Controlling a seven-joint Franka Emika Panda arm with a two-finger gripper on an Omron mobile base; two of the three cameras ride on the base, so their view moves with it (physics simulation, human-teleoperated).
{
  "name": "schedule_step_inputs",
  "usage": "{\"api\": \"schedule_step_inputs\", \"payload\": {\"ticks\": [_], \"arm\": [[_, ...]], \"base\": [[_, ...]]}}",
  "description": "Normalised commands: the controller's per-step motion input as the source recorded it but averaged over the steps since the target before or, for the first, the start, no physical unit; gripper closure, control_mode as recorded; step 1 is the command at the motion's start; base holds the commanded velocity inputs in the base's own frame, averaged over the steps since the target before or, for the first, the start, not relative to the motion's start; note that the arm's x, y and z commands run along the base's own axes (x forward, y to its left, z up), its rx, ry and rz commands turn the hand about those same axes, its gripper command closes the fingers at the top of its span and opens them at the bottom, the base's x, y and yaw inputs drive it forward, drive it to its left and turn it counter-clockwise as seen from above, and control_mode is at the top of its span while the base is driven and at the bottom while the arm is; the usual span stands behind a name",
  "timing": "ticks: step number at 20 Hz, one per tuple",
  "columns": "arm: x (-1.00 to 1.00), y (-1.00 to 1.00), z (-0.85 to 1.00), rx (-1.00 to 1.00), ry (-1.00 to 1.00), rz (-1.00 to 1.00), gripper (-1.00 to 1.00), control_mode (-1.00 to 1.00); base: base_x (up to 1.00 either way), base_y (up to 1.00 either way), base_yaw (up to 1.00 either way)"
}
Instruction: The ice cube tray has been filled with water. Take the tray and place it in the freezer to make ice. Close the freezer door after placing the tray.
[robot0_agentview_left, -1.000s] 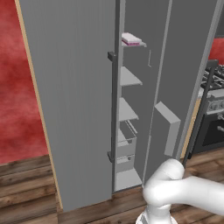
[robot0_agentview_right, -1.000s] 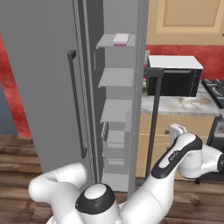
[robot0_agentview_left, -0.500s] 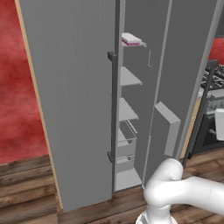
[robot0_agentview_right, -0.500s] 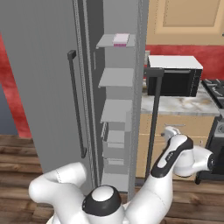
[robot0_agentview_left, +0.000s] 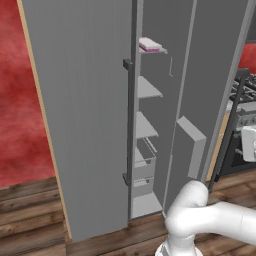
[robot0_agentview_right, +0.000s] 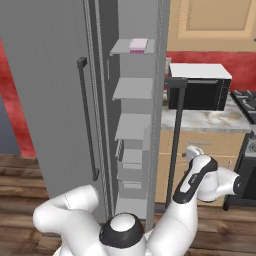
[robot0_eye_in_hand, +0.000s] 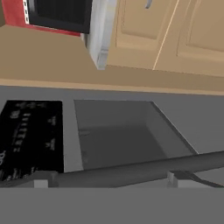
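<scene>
The ice cube tray (robot0_agentview_left: 150, 45) (robot0_agentview_right: 138, 45), pale pink with a magenta edge, lies flat on the top shelf of the freezer (robot0_agentview_right: 132, 90). The freezer door (robot0_agentview_left: 215, 75) stands swung wide open at the right, its inner bin facing the shelves. Its long dark bar handle (robot0_agentview_right: 175, 140) runs down the near edge. My gripper (robot0_agentview_right: 192, 149) hangs just right of that handle, on the door's outer side; its fingers are not clear. In the hand view the handle (robot0_eye_in_hand: 131, 170) crosses close below a black panel (robot0_eye_in_hand: 30, 135) and a recess on the door's outer face.
The plain grey door (robot0_agentview_right: 50, 100) left of the freezer is shut, with its own bar handle (robot0_agentview_right: 87, 120). A black microwave (robot0_agentview_right: 200, 90) sits on the marble counter (robot0_agentview_right: 220, 122) behind the open door. A stove (robot0_agentview_right: 247, 97) stands further right, over a wood floor.
My hand has crept left toward the open door's bar handle. The tray and both doors have not moved.
</scene>
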Motion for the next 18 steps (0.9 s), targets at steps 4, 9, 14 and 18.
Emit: {"api": "schedule_step_inputs", "payload": {"ticks": [4,9,14,18], "arm": [[0.14,0.0,-0.14,0.0,0.01,0.0,-1.0,-1.0],[0.23,0.0,-0.15,0.0,0.01,0.0,-1.0,-1.0],[0.28,0.0,-0.19,0.0,0.01,0.0,-1.0,-1.0],[0.31,0.0,-0.2,0.0,0.0,0.0,-1.0,-1.0]], "base": [[0.0,0.0,0.0],[0.0,0.0,0.0],[0.0,0.0,0.0],[0.0,0.0,0.0]]}}
